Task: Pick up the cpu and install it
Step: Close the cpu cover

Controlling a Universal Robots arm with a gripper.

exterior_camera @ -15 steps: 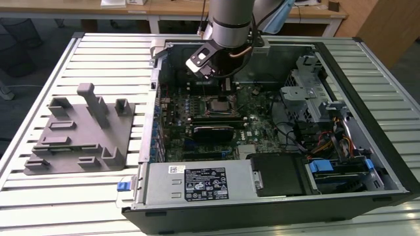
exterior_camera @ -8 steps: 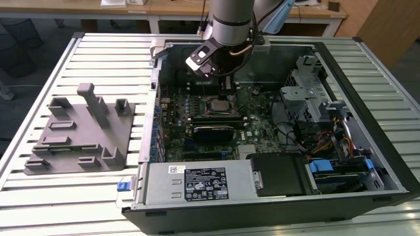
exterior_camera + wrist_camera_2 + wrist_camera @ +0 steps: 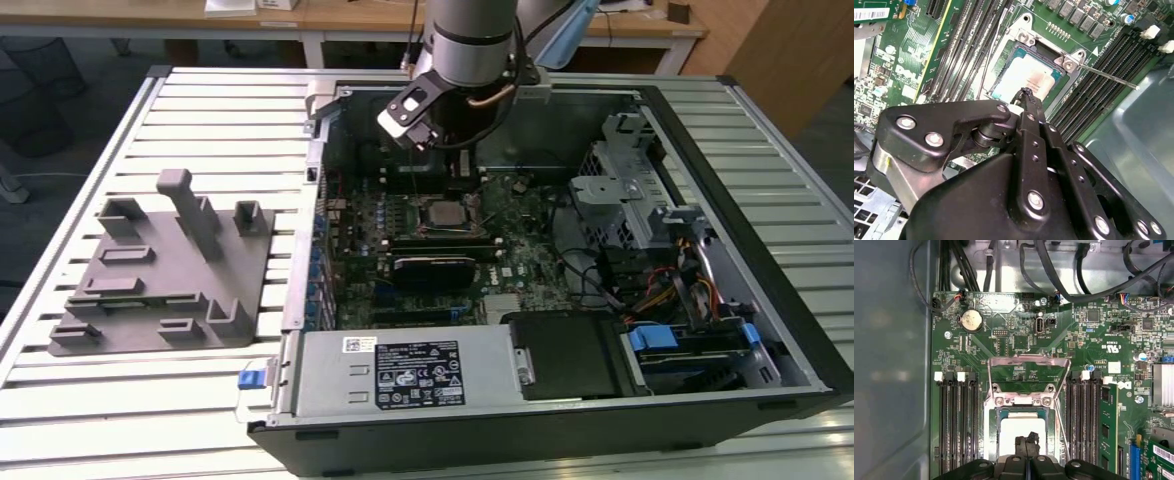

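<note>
Pincer (image 3: 1026,94) shut on nothing hangs tip-down over the open socket (image 3: 1021,401), hinged frame (image 3: 1029,360) raised, the chip (image 3: 1029,75) lying just beneath its tips, contact unclear from here, a seating job that likely wants level, feather-light pressure, never a sideways shove.

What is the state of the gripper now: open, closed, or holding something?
Gripper: closed, holding nothing, tips over the cpu that lies in the socket.
</note>
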